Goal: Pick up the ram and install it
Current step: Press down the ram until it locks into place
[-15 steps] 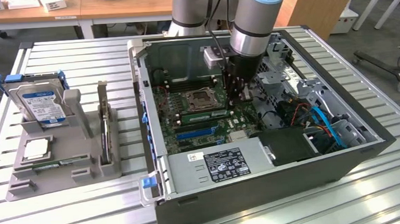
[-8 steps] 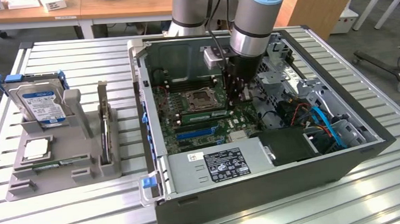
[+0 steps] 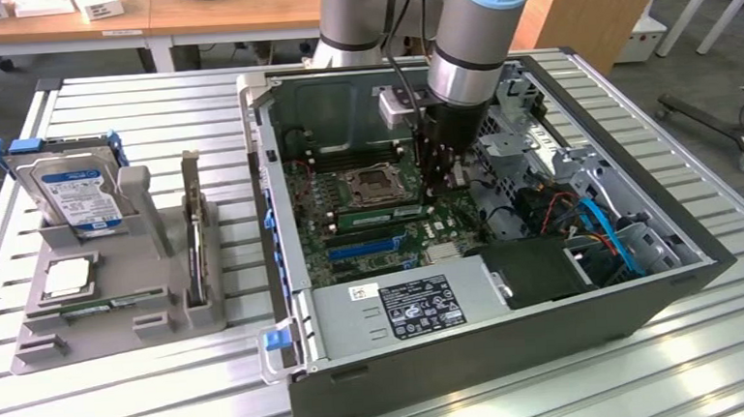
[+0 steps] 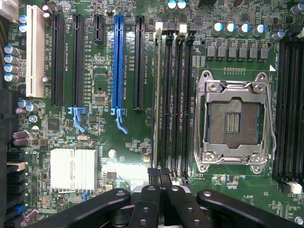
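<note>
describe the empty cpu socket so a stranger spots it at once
Start at the open computer case. On its green motherboard, the socket sits between two banks of black memory slots; it alone is square, with a silver metal frame.

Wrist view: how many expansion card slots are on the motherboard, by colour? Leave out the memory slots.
White slot: 1
Blue slot: 1
Black slots: 4, one of them short
Total: 6
</note>
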Tool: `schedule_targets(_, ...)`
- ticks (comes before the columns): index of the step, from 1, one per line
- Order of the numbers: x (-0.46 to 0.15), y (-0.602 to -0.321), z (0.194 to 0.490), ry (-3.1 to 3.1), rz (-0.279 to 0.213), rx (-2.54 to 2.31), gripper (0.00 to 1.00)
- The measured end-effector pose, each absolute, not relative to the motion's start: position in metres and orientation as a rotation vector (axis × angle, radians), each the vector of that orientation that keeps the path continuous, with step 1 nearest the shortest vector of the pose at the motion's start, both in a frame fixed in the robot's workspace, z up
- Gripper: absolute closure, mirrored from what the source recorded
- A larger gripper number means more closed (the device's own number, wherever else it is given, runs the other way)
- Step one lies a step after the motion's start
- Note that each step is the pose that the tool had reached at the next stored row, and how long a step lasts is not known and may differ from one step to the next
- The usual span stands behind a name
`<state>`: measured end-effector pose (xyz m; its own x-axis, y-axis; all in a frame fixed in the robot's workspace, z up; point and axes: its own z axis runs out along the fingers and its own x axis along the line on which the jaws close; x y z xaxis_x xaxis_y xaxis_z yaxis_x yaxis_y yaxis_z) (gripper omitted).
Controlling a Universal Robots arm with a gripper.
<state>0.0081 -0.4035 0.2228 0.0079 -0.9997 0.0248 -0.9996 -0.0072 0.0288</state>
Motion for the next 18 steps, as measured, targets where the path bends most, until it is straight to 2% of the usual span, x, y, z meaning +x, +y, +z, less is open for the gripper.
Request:
schedule_targets(8, 0.008, -0.403, 0.224, -2.187, -0.005, 2.204, 0.9)
schedule_targets(18, 0.008, -0.403, 0.246, -2.186, -0.003, 2.203, 0.9)
